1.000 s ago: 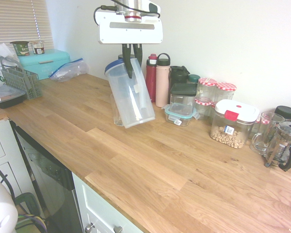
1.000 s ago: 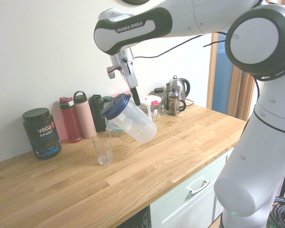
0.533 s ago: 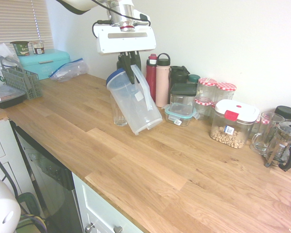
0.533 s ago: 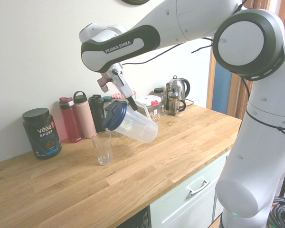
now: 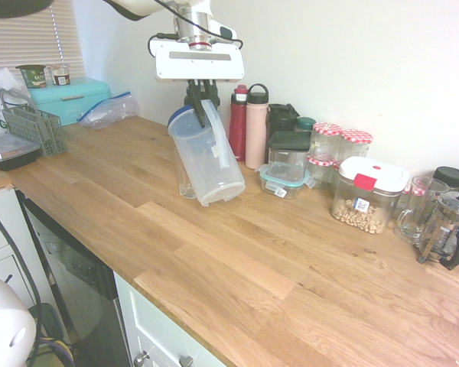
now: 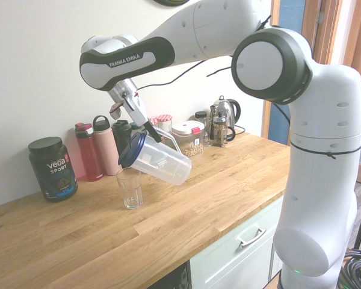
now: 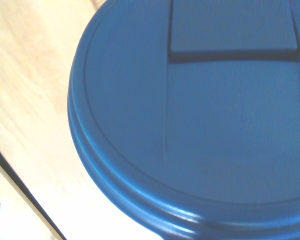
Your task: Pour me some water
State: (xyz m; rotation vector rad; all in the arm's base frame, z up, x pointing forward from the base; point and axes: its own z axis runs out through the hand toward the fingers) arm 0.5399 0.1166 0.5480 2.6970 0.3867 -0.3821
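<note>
White arm lettered FRANKA EMIKA, black tub reading vega SPORT

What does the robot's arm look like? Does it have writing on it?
The arm is glossy white with fat rounded joints and dark grey bands. One band says FRANKA EMIKA in white letters. Black cables hang along it. Its tool has a flat white body and two thin dark fingers.

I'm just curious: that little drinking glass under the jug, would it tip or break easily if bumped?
Probably fragile: the glass looks thin and clear. It seems empty, so likely light and easy to nudge. Its tall, fairly narrow shape could tip if bumped, and the tilted pitcher hangs right over its rim.
</note>
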